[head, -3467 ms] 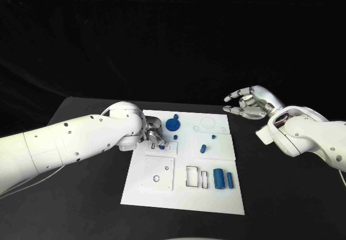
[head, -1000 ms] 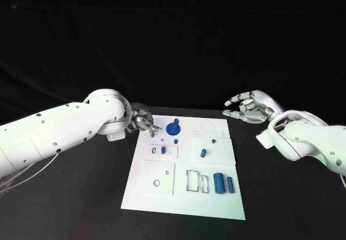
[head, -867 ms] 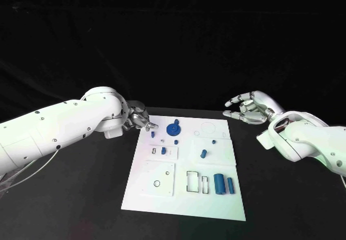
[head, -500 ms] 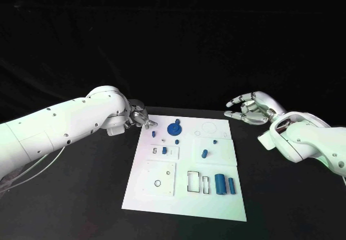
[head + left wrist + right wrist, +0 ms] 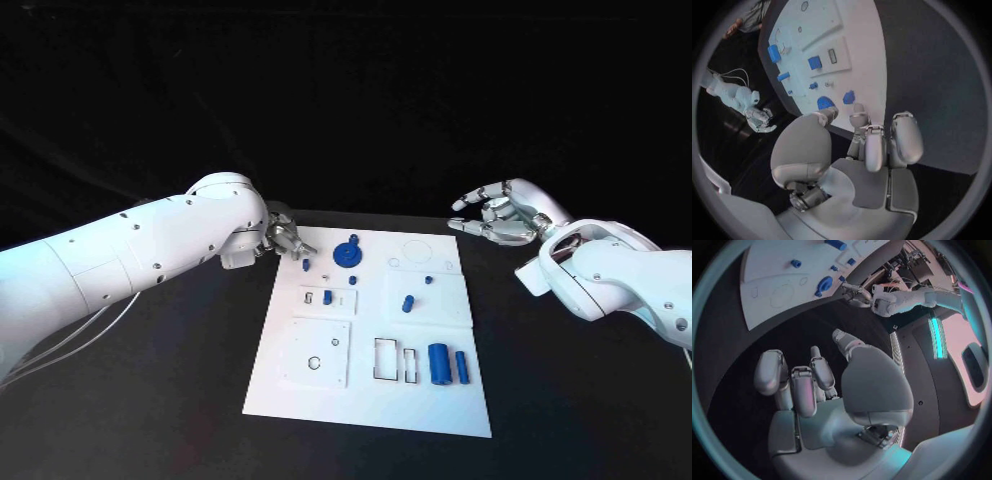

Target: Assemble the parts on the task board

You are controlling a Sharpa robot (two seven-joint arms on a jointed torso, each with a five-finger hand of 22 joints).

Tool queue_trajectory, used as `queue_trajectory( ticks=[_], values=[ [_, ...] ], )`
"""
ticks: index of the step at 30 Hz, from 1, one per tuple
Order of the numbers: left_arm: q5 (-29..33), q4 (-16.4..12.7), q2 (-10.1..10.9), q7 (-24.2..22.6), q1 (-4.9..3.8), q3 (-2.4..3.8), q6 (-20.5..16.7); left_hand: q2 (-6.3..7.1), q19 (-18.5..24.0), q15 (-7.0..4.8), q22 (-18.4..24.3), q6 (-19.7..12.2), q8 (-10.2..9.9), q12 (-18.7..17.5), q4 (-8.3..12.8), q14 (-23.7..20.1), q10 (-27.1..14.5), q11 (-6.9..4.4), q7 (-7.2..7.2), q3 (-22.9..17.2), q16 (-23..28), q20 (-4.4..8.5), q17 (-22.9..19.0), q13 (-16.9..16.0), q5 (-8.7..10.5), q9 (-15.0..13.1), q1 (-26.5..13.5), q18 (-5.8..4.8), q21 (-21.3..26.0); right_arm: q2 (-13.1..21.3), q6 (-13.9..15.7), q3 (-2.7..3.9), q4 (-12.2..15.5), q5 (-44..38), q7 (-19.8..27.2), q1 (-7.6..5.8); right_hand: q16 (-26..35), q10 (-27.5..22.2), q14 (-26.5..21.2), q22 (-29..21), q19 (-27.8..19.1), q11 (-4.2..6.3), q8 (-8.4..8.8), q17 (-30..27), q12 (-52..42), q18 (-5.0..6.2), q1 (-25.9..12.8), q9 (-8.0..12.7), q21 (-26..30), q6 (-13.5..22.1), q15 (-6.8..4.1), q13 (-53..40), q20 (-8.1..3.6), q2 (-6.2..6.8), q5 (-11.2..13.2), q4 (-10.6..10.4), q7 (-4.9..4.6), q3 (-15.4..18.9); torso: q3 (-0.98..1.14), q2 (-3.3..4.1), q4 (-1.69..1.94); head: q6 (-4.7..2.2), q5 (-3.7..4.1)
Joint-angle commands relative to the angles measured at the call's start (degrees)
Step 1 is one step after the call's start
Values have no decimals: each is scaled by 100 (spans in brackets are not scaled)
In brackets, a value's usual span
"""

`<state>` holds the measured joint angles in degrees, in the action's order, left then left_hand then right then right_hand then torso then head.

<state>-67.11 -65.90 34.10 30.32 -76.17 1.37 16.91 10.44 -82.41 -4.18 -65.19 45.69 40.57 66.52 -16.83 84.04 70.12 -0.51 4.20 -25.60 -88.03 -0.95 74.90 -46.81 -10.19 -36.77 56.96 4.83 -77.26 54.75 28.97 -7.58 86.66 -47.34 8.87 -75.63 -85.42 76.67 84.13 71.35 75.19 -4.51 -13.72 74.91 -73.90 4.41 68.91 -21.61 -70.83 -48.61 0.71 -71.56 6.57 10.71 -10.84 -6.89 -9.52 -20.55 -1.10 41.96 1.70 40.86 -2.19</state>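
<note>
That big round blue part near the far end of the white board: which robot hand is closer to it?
Left. The left robot hand hovers just off the board's edge beside the round blue part; the right robot hand is farther, beyond the opposite edge.

The table is black. On it lies a white board with small blue parts and thin dark outlines. Both arms are white, and the left hand and right hand are silver.

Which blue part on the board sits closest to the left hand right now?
The small blue part at the task board's far left edge, beside the left hand.
</note>
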Motion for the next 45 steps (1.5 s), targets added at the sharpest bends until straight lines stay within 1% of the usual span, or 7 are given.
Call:
queue_trajectory(
  ticks=[1, 17, 24, 29, 39, 44, 45],
  values=[
    [-89, 65, -61, -42, -7, -17, 215, 30, 11, 25, -7, 26, -23, 16, -1, 456, 21, 38, 5, 40, 21, -37, 934, -7, 27, 8, -32, -11, 4, -8, -46, 0, 4, -47, -8, 4, 30, -42, 258, -1, -22, -2, -18, 131, 23, 107, -29, -4, 33, 45, -34, 1, -6, -7, -5, -16, 11, 23, -2, 4, 1, 20, 4],
    [-14, 103, -121, -36, -6, -52, 320, -32, 6, 20, -29, 106, -11, 47, 12, 456, 37, 27, -12, 61, 20, -41, 933, -35, 11, 31, 12, -13, -8, -33, -53, -1, -13, -47, -12, 4, 30, -40, 258, -3, -23, -2, -22, 134, 23, 107, -33, -4, 36, 44, -35, 1, -7, -10, -13, -25, 12, 30, 6, -13, 6, 59, 9],
    [18, 121, -133, -35, -6, -54, 334, -85, 6, 9, -39, 166, 5, 64, 23, 457, 40, 13, -27, 61, 17, -38, 938, -40, -6, 50, 139, -13, -13, -38, -55, -1, -16, -46, -12, 4, 33, -38, 257, -4, -23, -1, -27, 127, 21, 108, -37, -5, 39, 43, -36, -1, -7, -15, -22, -35, 13, 38, 8, -13, 4, 69, -1],
    [67, 145, -159, -35, -5, -64, 322, -198, 4, -2, -57, 203, 17, 86, 48, 456, 49, -1, -42, 0, 18, -34, 934, -52, -19, 72, 379, -16, -22, -42, -58, -1, -18, -46, -11, 4, 33, -38, 257, -4, -23, -1, -27, 127, 21, 108, -37, -5, 39, 43, -36, -1, -7, -15, -22, -35, 13, 38, 8, -12, -4, 66, -2],
    [110, 184, -198, -37, -3, -97, 277, -211, 4, -8, -66, 212, 27, 91, 51, 456, 45, -7, -48, -13, 18, -30, 935, -42, -7, 86, 556, -17, -27, -48, -60, -1, -22, -47, -11, 4, 36, -35, 256, -10, -27, 0, -30, 123, 19, 109, -39, -6, 47, 42, -36, -3, -8, -20, -30, -42, 14, 42, 11, -15, 5, 92, 2],
    [171, 183, -191, -44, -3, -103, 214, -282, 7, -17, -67, 222, 45, 99, 62, 456, 48, -17, -60, -57, 18, -26, 934, -44, -7, 90, 712, -16, -26, -53, -63, -1, -28, -47, -11, 5, 36, -35, 256, -10, -27, 0, -30, 123, 19, 109, -39, -6, 47, 42, -36, -3, -8, -20, -30, -42, 14, 42, 10, -14, 5, 97, -1],
    [190, 181, -187, -46, -3, -104, 199, -382, 8, -29, -69, 209, 54, 103, 117, 455, 49, -32, -74, -165, 19, -20, 930, -43, 5, 94, 916, -15, -27, -53, -64, -1, -29, -47, -11, 5, 36, -35, 256, -10, -27, 0, -30, 123, 19, 109, -39, -6, 47, 42, -36, -3, -8, -20, -30, -42, 14, 42, 10, -15, 4, 101, -3]
  ],
)
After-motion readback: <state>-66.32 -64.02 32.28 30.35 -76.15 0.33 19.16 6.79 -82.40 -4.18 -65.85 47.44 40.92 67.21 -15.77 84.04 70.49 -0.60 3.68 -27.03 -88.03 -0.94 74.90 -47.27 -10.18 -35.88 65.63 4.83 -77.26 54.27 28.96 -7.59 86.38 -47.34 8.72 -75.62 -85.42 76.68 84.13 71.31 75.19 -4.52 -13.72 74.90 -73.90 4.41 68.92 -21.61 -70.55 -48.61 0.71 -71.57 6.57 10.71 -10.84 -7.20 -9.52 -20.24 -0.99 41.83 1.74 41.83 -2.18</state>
